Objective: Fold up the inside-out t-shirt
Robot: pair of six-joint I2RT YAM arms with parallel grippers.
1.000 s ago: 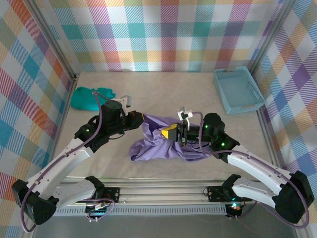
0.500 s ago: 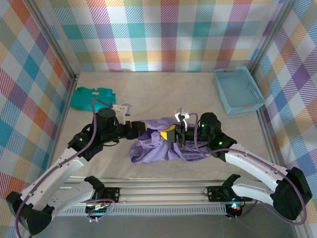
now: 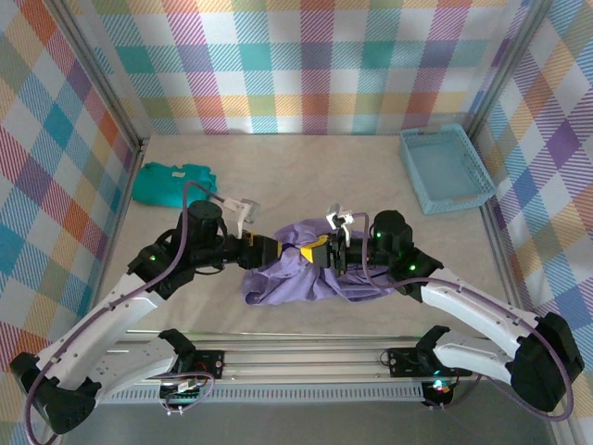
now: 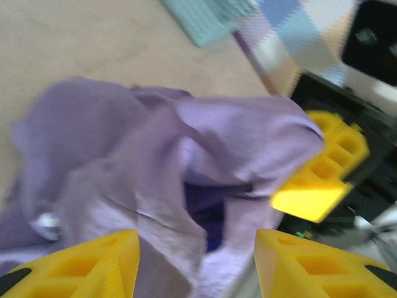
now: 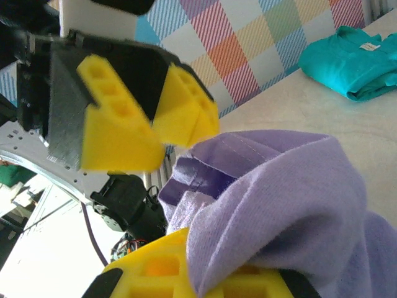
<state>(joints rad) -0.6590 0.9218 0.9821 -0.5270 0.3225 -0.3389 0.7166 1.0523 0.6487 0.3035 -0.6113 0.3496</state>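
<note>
Now | t-shirt [image 3: 289, 278] pinched in R hand [image 3: 313, 250] | L hand [image 3: 275, 248] spread, beside

From above, one camera overlooks the table [image 3: 306, 176]; wrist cameras face each other across the t-shirt [image 4: 124, 143].

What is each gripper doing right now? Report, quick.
Left gripper: open, jaws apart in front of the t-shirt, holding nothing.
Right gripper: shut on the t-shirt.

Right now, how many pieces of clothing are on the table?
2: a purple t-shirt crumpled in the middle, and a teal garment at the far left. More could hide beneath.
</note>
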